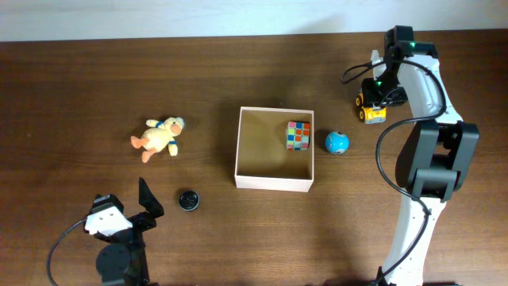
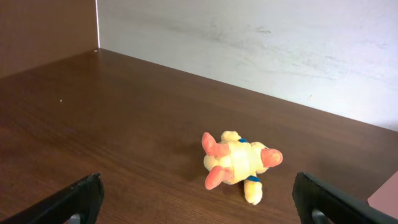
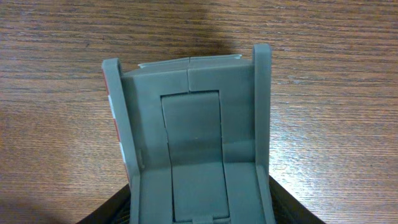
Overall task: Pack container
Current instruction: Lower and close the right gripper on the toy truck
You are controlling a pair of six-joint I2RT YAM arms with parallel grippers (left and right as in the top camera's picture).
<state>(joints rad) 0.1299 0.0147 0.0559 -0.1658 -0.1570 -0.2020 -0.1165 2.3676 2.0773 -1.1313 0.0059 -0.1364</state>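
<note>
1. Fingers [image 2: 74,202] of the left gripper [image 1: 125,208] stand spread wide with nothing between them, well above the near left of the table [image 1: 63,95].
2. Just beyond it lies a small black round object [image 1: 188,200], too small to name further.
3. Farther out on the left, a yellow plush duck [image 1: 157,137] with orange feet lies on its side, squarely ahead of the left wrist camera.
4. Mid-table sits the container [image 1: 275,184], open-topped. A multicoloured puzzle cube [image 1: 298,135] is inside, by its far right corner.
5. A blue ball [image 1: 336,143] rests on the table just outside the container's right wall.
6. At the far right, the right gripper [image 1: 373,97] is down over a yellow toy truck [image 1: 372,114]. Its dark fingers [image 3: 112,210] sit close against both sides of the grey dump bed. I cannot tell if they are already clamped.
7. Step in hand, as I judge it: taking the truck.
8. The next move calls for a firm hold and a lift clear of the table. Then comes a carry leftward over the ball and a release in the container's free space beside the cube.
</note>
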